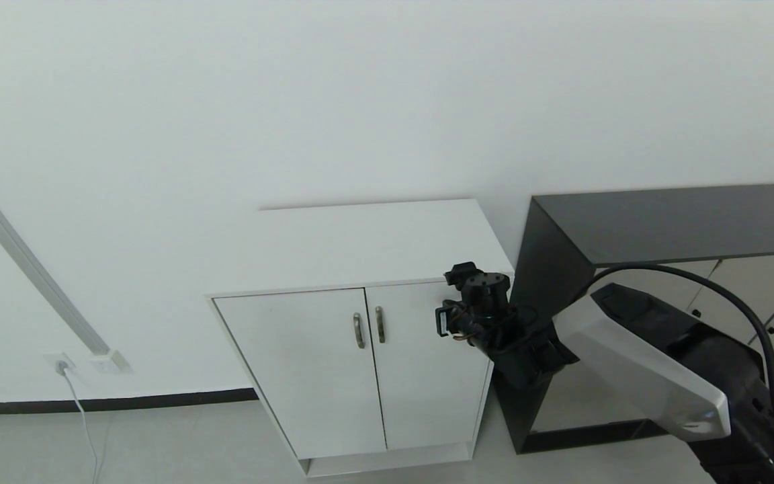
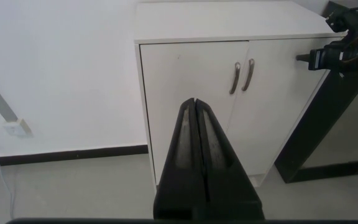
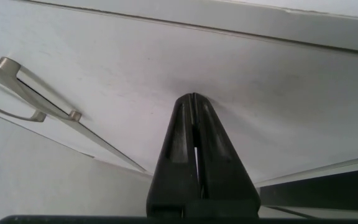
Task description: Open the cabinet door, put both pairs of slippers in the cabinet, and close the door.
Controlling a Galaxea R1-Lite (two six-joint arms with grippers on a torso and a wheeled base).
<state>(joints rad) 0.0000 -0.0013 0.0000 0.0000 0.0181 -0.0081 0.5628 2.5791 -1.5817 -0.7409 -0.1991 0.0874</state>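
Head view: the white cabinet (image 1: 367, 245) stands against the wall with both doors shut. Its left door (image 1: 306, 373) and right door (image 1: 427, 393) meet at two upright metal handles (image 1: 359, 330). The right gripper (image 1: 442, 321) is up at the top part of the right door, between the handles and the door's outer edge. Its fingers (image 3: 182, 130) are pressed together on nothing, tips pointing at the door panel; whether they touch it I cannot tell. The left gripper (image 2: 195, 104) is held well back from the cabinet, facing the doors, likewise clenched and empty. Just beside the cabinet on the right stands a black sideboard (image 1: 669, 222). Far to the left, low on the wall, a socket (image 1: 59, 363) has a white cable (image 1: 83, 413) plugged in.
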